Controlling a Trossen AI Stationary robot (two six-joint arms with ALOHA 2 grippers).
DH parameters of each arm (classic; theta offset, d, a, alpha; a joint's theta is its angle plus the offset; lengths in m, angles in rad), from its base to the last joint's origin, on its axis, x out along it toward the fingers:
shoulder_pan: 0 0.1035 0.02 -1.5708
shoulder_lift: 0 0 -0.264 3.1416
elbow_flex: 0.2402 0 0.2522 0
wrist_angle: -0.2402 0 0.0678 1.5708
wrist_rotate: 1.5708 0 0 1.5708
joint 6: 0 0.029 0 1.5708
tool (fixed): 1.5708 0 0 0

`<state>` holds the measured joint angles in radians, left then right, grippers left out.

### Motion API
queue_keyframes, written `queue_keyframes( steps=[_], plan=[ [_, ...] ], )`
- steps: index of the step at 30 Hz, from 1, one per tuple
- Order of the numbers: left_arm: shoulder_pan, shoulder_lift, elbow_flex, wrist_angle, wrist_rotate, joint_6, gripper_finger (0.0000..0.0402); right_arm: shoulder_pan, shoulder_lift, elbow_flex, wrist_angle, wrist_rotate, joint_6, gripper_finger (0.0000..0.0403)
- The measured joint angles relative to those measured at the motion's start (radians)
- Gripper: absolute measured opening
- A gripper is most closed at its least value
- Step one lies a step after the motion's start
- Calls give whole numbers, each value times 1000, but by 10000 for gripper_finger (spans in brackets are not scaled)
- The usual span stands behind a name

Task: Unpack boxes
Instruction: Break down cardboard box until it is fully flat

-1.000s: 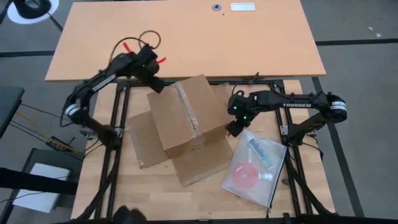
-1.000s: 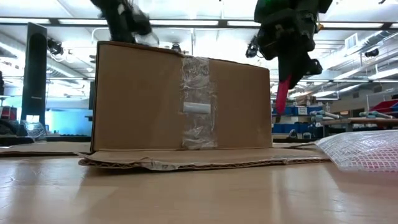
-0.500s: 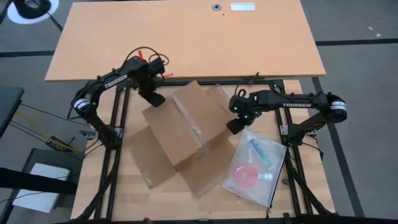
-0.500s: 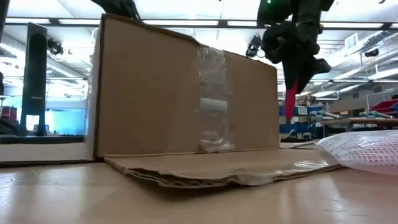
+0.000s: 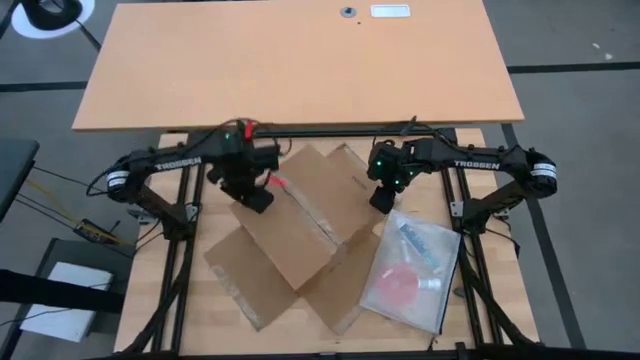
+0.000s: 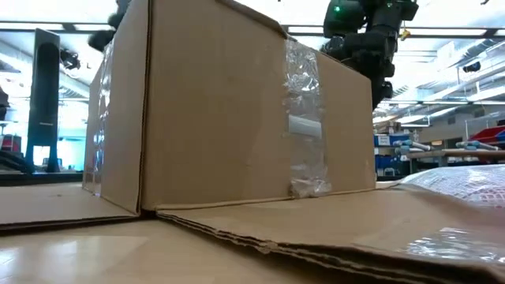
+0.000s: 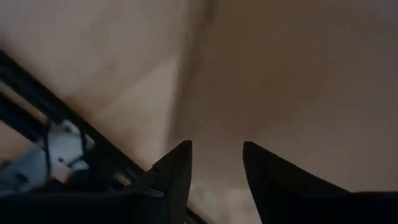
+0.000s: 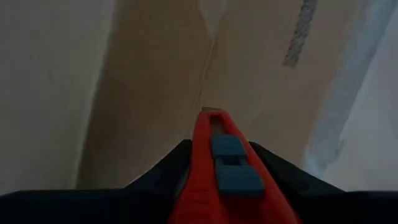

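Observation:
The brown cardboard box [image 5: 300, 220] stands in the middle of the table, its taped side up and its flaps [image 5: 240, 285] spread flat on the table around it. In the low view its taped wall [image 6: 221, 110] fills the near ground. My left gripper [image 5: 258, 197] points straight down over the box's top near its far left corner, open, with nothing between the fingers [image 7: 180, 162]. My right gripper [image 5: 383, 200] hangs at the box's far right side, shut on a red utility knife [image 8: 217, 155]. My left gripper has its fingertips [image 7: 252, 158] down at the box's top [image 7: 286, 74], close to the edge by the far left corner. The gripper body hides the tips from above, so whether they press on the cardboard I cannot tell. My right gripper pinches the red knife's handle [image 8: 205, 186] between its two fingers, the knife lying along the fingers. It slants steeply down. The knife's front end [image 8: 210, 115] points at the cardboard; whether it touches I cannot tell.
A clear plastic bag [image 5: 412, 268] with a pink round thing and a blue-white item lies at the near right, against one flap [image 5: 345, 290]. A larger orange tabletop [image 5: 300, 60] lies beyond the far edge. Black frame rails [image 5: 190, 200] run along both sides.
My left gripper has swept from the box's far left toward the near edge, staying open. The box has turned counter-clockwise with it and slid nearer the front edge, its flaps swinging along. The knife, seen earlier in the low view, is now behind the box.

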<state>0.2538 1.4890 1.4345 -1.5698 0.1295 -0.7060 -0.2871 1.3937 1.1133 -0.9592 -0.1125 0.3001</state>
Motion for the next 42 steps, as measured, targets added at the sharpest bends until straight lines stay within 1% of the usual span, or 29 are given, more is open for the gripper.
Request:
queue_keyframes(
  steps=[2,4,6,8,11,13,15,17,19,22,24,25,26,28,30,32,35,39,42],
  plan=[
    [-80,-26,0,-1,-26,-106,156,-10,0,0,-24,14,-45,132],
    [-148,-60,0,-3,-68,-191,156,-22,-7,0,-91,11,-71,132],
    [-186,-97,0,5,-84,-237,156,-22,-28,0,-179,-14,-81,132],
    [-195,-138,0,23,-99,-245,156,0,-53,0,-238,-54,-67,132],
    [-157,-190,0,54,-173,-201,156,56,-100,0,-221,-100,26,132],
    [-94,-214,0,64,-226,-133,156,102,-121,0,-167,-121,137,132],
    [-22,-225,-9,73,-244,-51,156,155,-127,0,-93,-125,266,132],
    [43,-231,-46,100,-230,32,156,207,-120,0,-40,-134,358,132],
    [90,-231,-101,139,-204,69,156,246,-93,1,-16,-150,418,132],
    [113,-232,-218,243,-149,113,156,274,-38,0,-20,-126,460,132],
    [108,-234,-285,325,-75,131,156,271,-10,0,-5,-99,467,132],
    [100,-238,-314,356,-22,129,156,263,2,0,8,-90,466,132],
    [86,-240,-333,364,17,119,156,253,11,0,12,-92,460,132],
    [40,-241,-347,359,58,83,156,230,25,0,11,-91,426,132],
    [-8,-267,-351,351,56,25,156,201,29,0,3,-87,381,132],
    [-64,-305,-355,345,40,-88,156,168,29,0,-4,-68,330,132],
    [-160,-358,-359,328,30,-277,156,112,29,0,29,-66,261,132],
    [-306,-390,-359,312,18,-473,156,57,29,-1,117,-58,171,132],
    [-405,-391,-359,255,1,-572,156,27,29,-2,209,-38,130,132]
  ],
)
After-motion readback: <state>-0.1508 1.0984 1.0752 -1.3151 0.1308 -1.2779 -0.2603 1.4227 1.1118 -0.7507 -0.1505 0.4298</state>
